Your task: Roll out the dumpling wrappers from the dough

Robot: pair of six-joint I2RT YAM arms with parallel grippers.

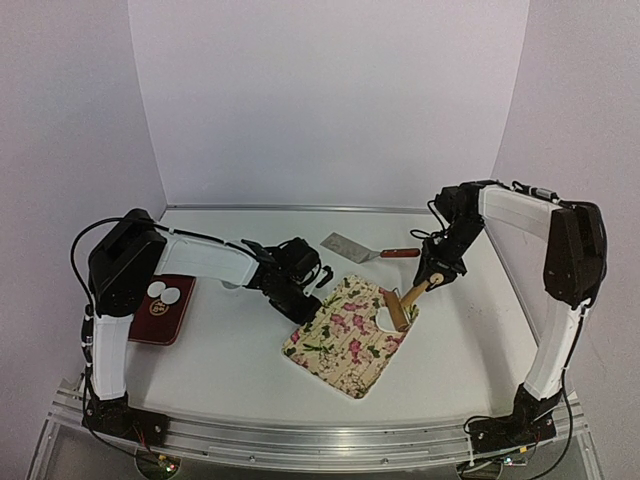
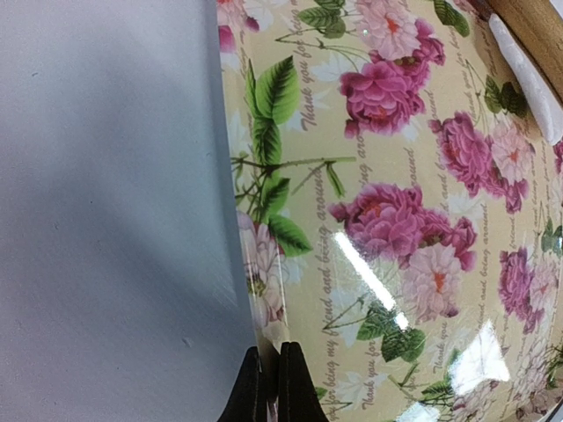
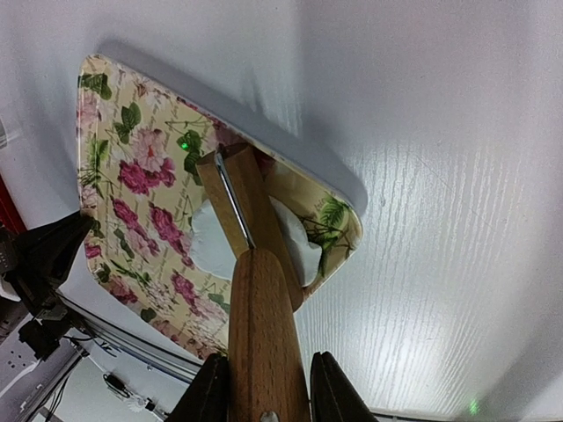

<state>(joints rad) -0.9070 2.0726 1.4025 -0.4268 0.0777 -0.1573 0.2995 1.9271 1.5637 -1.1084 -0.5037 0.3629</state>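
White table (image 1: pixel 230 350); dough (image 3: pixel 209 242) on floral tray (image 2: pixel 290 141) lettered "Thank you for".

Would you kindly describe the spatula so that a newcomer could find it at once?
Start at the floral tray in the middle of the table. Just behind its far corner lies the spatula. It alone has a flat metal blade and a red handle.

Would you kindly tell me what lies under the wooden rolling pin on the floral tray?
White dough lies under the rolling pin, showing on both sides, on the floral tray. Its middle is covered by the pin.
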